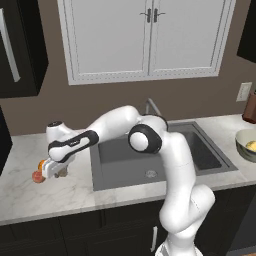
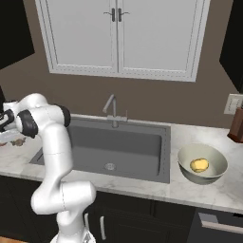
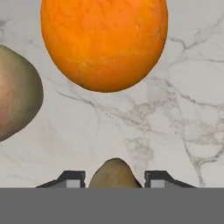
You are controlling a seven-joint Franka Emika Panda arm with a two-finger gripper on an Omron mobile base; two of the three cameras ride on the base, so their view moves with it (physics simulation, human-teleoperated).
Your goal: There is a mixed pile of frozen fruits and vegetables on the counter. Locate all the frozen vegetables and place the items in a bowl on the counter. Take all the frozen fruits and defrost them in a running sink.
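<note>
hand view – grey-brown tapering lump between pincer (image 3: pixel 114 178) tips, orange ball (image 3: pixel 104 41) beyond

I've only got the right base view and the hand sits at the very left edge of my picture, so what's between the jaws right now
Observer: In the hand view, a thick grey-brown lump with a rounded, tapering end sits between the jaws, one tip on each side. I can't tell whether they pinch it.
Operator: What else lies near it?
Observer: A textured orange ball lies just beyond it on the white marble-look counter, apart from it.
Operator: And the other fruit?
Observer: A reddish-pink ball lies beside the orange one, with a gap between them.
</note>
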